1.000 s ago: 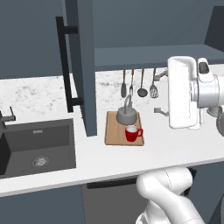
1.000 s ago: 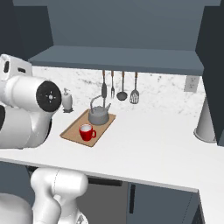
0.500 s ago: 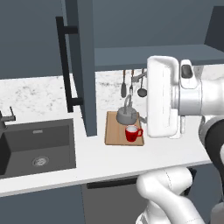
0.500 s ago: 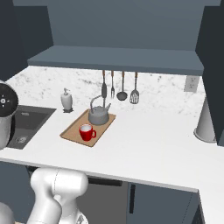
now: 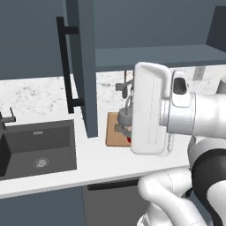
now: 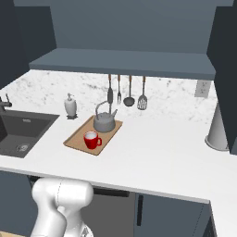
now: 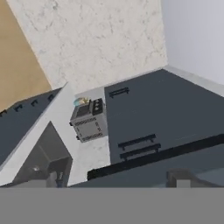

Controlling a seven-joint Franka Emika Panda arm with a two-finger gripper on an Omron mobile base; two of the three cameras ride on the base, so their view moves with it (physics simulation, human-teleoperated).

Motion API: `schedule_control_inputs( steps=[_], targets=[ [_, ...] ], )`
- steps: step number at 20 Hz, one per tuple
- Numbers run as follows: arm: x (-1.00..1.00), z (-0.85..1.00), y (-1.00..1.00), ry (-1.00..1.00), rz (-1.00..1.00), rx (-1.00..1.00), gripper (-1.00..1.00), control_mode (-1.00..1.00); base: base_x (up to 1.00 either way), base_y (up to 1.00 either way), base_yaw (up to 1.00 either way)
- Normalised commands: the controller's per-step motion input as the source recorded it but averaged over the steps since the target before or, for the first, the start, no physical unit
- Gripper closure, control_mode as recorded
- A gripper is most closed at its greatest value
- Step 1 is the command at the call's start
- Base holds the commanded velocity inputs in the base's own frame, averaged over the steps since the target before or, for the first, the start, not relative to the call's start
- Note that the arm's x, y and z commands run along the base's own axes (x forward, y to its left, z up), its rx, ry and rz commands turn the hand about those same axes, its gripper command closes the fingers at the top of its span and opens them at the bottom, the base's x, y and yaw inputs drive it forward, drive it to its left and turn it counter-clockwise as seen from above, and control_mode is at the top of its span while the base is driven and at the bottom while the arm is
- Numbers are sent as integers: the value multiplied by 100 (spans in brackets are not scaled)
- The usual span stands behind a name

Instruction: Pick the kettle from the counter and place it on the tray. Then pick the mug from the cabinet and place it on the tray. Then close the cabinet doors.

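Right base view, item by item: kettle [image 6: 104, 121] and red mug [image 6: 92, 140] both stand on the tray [image 6: 74, 137], kettle at the 12 o'clock end, mug at the 6 o'clock end, close but seemingly apart; the tray lies on the white counter [image 6: 162, 152] just at 3 o'clock of the dark sink [image 6: 18, 134]. Judged from this, only the closing of the cabinet doors is left. Left base view: one cabinet door [image 5: 84, 66] hangs open edge-on, its black bar handle [image 5: 66, 66] at 9 o'clock of the panel, with the white arm [image 5: 152, 114] raised at 3 o'clock of it, hiding the right part of the tray. The pincer's tips show spread apart at the left of the white hand; by the recording it stands wide open, and no thing shows in its grip. To close well: press flat on the door's outer face near the free edge and sweep along the hinge arc. Also present: soap dispenser [image 6: 70, 106], hanging utensils [image 6: 126, 92], grey cylinder [image 6: 217, 129]. The bar handle could snag the fingers.
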Motion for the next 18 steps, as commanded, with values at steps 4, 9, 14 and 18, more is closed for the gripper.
schedule_control_inputs(
  steps=[4,9,14,18],
  targets=[
    [-19,12,60,-26,0,0,-100,-100,0,0,0],
    [-6,16,62,-24,0,0,-100,-100,0,0,0],
    [1,5,55,-12,-3,-2,-100,-100,0,0,0],
    [26,-1,38,-2,-8,-4,-100,-100,0,0,0]
  ],
)
